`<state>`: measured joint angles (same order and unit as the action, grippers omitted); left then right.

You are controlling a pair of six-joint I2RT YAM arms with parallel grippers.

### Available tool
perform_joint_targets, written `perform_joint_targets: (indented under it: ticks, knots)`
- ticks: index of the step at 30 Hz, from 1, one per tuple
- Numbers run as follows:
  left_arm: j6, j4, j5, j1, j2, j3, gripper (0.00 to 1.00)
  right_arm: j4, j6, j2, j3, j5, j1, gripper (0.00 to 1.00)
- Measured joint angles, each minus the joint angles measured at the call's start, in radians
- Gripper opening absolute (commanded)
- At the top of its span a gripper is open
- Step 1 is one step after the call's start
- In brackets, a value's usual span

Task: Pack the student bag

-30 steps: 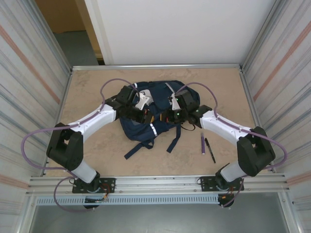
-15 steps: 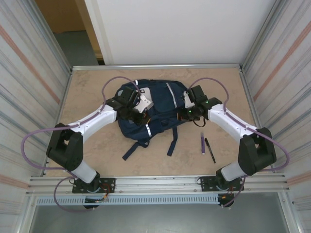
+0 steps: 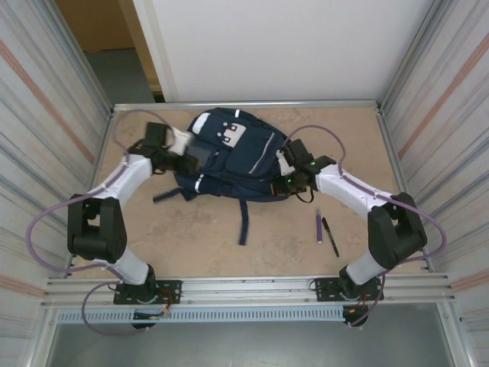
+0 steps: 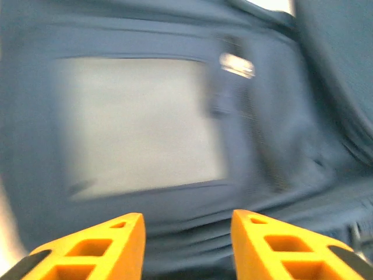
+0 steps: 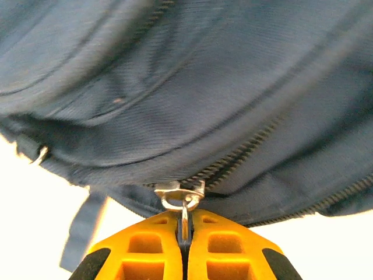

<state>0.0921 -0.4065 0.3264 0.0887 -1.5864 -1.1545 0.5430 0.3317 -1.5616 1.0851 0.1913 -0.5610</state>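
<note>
My right gripper [image 5: 185, 224] pinches the zipper pull [image 5: 182, 198] on the student bag [image 3: 229, 164]; my left gripper [image 4: 186, 233] is open, empty. Two pens [image 3: 319, 227] are not packed yet.

- Your L arm [image 3: 122, 174]: elbow at near-left, forearm reaching far & rightward.
- L gripper [image 4: 186, 224]: jaws apart, nothing betw. them.
- Your R arm [image 3: 348, 193]: elbow at near-right, forearm reaching far & leftward, twd centre.
- R gripper [image 5: 185, 217]: jaws pinched tight on a metal zip pull [image 5: 183, 198].

Left wrist view: student bag [image 4: 274, 140] blurred w/ edges cut off.
</note>
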Motion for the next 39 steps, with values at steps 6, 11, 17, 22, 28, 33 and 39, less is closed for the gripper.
perform_joint_targets:
  ticks: [6, 11, 17, 22, 28, 33, 39]
  knots:
    - [-0.3, 0.112, 0.052, -0.04, 0.138, 0.123, 0.66, -0.073, 0.024, -0.123, 0.058, 0.066, -0.141, 0.0]
    - [-0.542, 0.135, 0.214, 0.1, 0.253, 0.28, 0.65, -0.164, 0.034, -0.201, 0.098, 0.105, -0.214, 0.0]
    - [-0.752, 0.135, 0.222, 0.201, 0.264, 0.4, 0.65, -0.235, 0.076, -0.24, 0.1, 0.185, -0.221, 0.0]
    - [-0.844, 0.193, 0.185, 0.209, 0.258, 0.41, 0.65, -0.294, 0.114, -0.275, 0.101, 0.235, -0.237, 0.0]
    - [-0.891, 0.277, 0.14, 0.221, 0.167, 0.395, 0.56, -0.343, 0.14, -0.283, 0.103, 0.245, -0.283, 0.0]
    - [-0.829, 0.275, 0.093, 0.208, 0.127, 0.375, 0.15, -0.325, 0.139, -0.283, 0.112, 0.228, -0.299, 0.0]
    - [-0.647, 0.197, 0.097, 0.145, 0.148, 0.338, 0.0, -0.192, 0.093, -0.257, 0.131, 0.121, -0.249, 0.0]
